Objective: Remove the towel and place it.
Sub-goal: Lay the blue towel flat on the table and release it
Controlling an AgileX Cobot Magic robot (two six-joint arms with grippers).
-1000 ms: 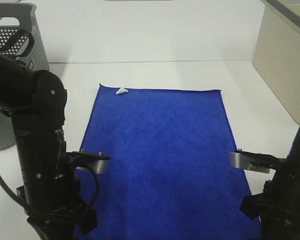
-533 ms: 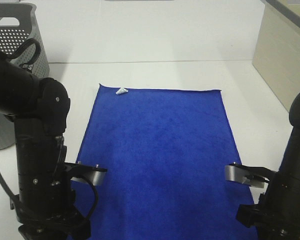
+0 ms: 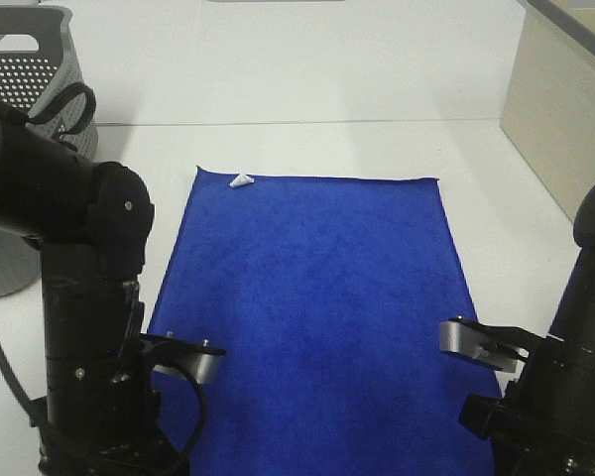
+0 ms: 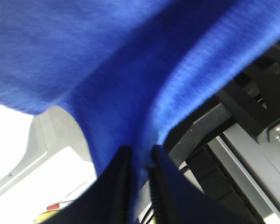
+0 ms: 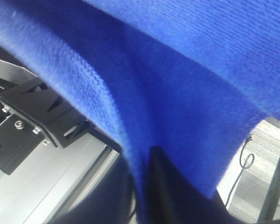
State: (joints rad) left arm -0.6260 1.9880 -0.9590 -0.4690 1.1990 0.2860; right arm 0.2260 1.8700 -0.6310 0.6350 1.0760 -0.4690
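Large royal-blue rectangular microfibre towel (image 3: 317,297) lies spread flat on the white tabletop (image 3: 327,149), between my two arms. Its small white tag (image 3: 242,180) sits at the far left corner. The near edge runs out of the overhead view.

Left gripper (image 4: 140,155): black fingers pinched narrow on a fold of the blue cloth, which drapes up and away from them. Right gripper (image 5: 141,164): same, closed onto a bunched edge of the towel as far as I can see.

Handling, my read: light, soft, fully limp, with a fuzzy pile that should grip well. It will sag between the two holds and drag its far end, so I'd hold the near corners and lift evenly.

Perforated grey plastic basket (image 3: 40,59) stands far left, and a beige panelled box (image 3: 565,109) far right, both clear of the towel.
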